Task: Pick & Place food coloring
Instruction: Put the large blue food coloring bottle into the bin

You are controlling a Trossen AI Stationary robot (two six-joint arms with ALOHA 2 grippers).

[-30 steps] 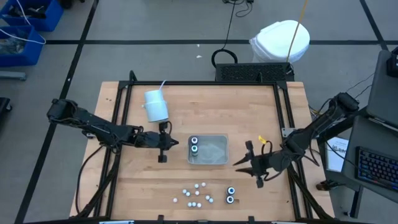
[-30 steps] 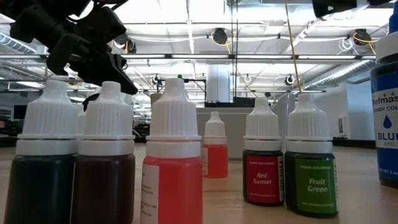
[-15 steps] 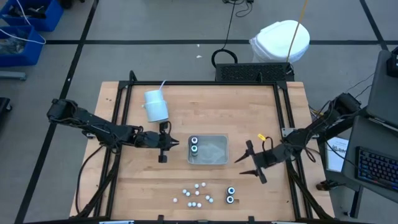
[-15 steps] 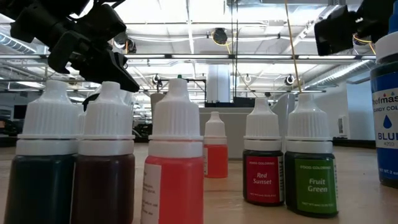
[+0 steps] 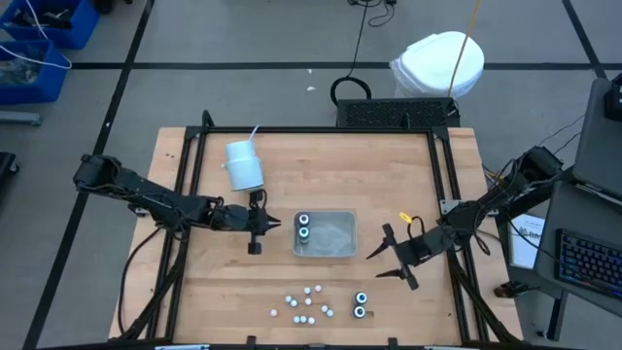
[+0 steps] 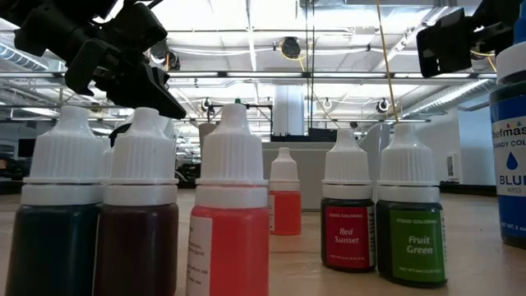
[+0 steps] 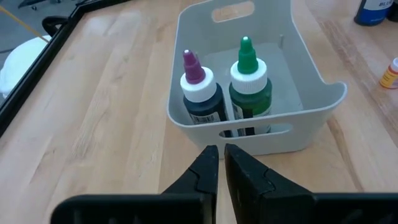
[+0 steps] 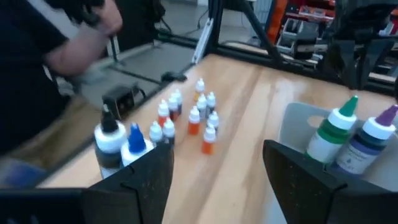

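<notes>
Fingers [image 5: 382, 263] of right arm spread wide beside tray [image 5: 335, 236].

My left hand [image 5: 256, 236] sits pinched together just left of the tray [image 5: 342, 251]; right hand [image 5: 389, 255] spread wide just right of it.

A robotics lab in a large industrial hall. The wooden table [image 5: 321, 165] sits in a black metal frame on a grey concrete floor [image 5: 243, 39] marked with dark lines. Exposed ceiling trusses [image 6: 329, 49], strip lights, blue bins [image 5: 39, 39] and a keyboard [image 5: 588, 262] surround it.
</notes>
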